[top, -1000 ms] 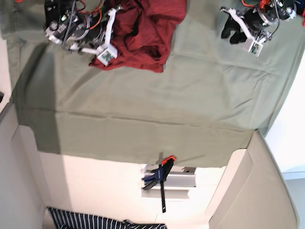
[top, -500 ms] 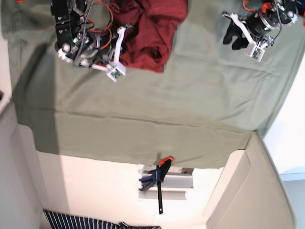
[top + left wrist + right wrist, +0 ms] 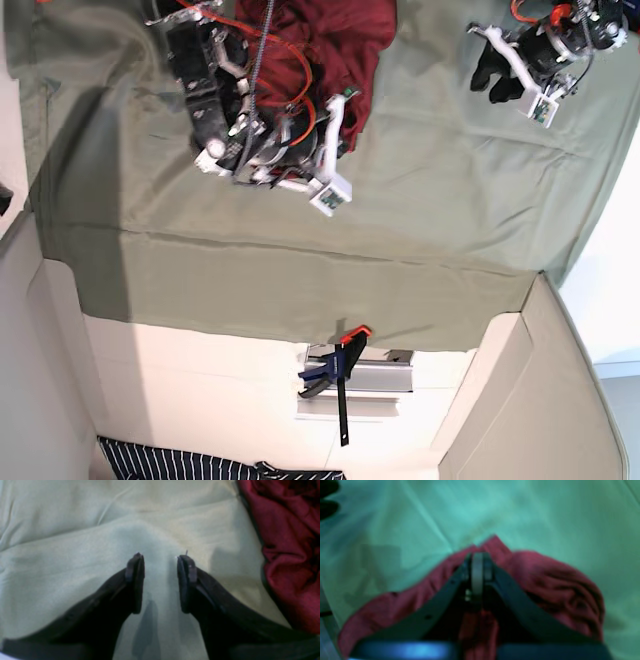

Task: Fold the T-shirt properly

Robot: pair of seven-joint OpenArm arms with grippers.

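While the red T-shirt lies bunched at the far edge of the green-draped counter, the right gripper is pinched together on one fold. Pulling now may drag the whole heap unspread. Off to the right, the left gripper hangs apart over bare cloth.

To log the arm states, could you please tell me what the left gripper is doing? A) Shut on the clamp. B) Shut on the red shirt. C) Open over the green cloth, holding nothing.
C: the left gripper is open over bare cloth; the shirt lies off to one side, untouched by it.
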